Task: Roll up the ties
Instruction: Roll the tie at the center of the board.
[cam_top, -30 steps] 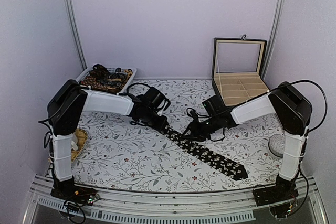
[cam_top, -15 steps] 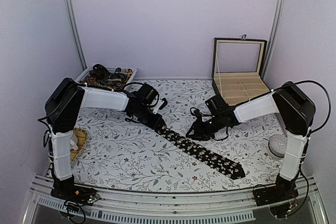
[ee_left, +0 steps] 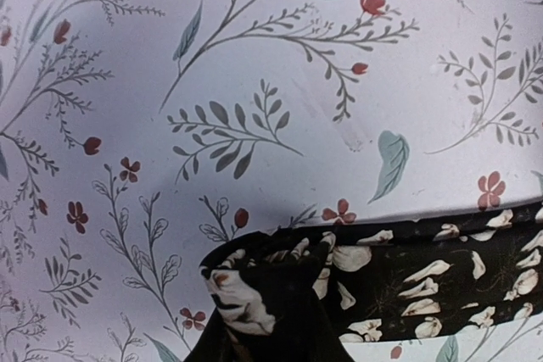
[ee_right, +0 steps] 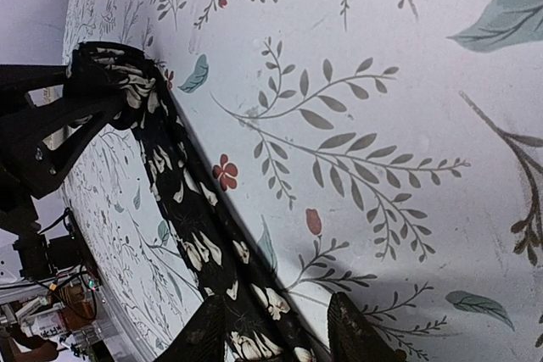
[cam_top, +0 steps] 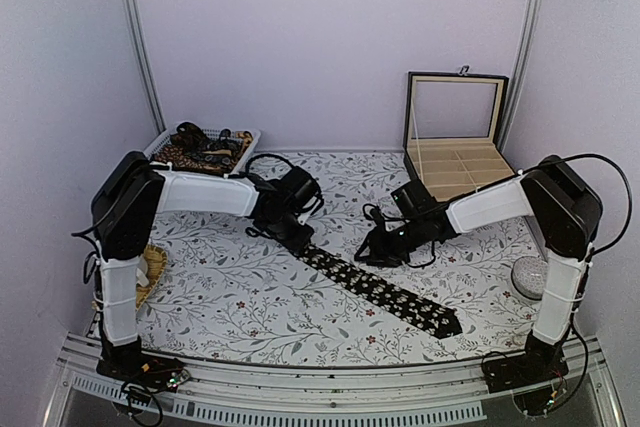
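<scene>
A floral-clothed table [cam_top: 250,307] bears a black tie [cam_top: 385,292], basket [cam_top: 246,155] and open box [cam_top: 456,169].

1. The tie [cam_top: 380,292] is lying slantwise on the table [cam_top: 240,297], running from the middle toward the near right.
2. My left gripper [cam_top: 298,239] is sitting at its far end, my right gripper [cam_top: 373,252] just behind its middle.
3. The basket [cam_top: 165,140] is standing far left, the box [cam_top: 455,162] far right.

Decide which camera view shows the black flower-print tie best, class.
Top external: the whole black flower-print tie lies diagonally, from the left gripper to its wide tip. Left wrist shows only its bunched end and a flat stretch beside it; right wrist shows a middle stretch running to that gripper.
</scene>
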Robot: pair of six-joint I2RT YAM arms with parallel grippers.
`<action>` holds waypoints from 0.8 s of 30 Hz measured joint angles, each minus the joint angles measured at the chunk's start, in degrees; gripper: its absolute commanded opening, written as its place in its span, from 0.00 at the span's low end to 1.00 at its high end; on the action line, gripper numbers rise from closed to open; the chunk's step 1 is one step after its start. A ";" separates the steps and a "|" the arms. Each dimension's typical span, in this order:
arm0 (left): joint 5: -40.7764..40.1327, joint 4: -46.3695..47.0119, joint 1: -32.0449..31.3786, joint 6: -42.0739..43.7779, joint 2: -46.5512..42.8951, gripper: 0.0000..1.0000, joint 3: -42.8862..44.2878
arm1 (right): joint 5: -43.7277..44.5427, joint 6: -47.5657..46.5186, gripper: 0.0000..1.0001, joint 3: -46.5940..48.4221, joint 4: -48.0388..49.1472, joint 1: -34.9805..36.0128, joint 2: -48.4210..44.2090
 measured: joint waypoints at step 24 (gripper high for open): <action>-31.47 -4.68 -13.20 -6.29 7.56 0.17 4.74 | -2.84 1.20 0.42 -1.51 1.51 -3.39 -0.28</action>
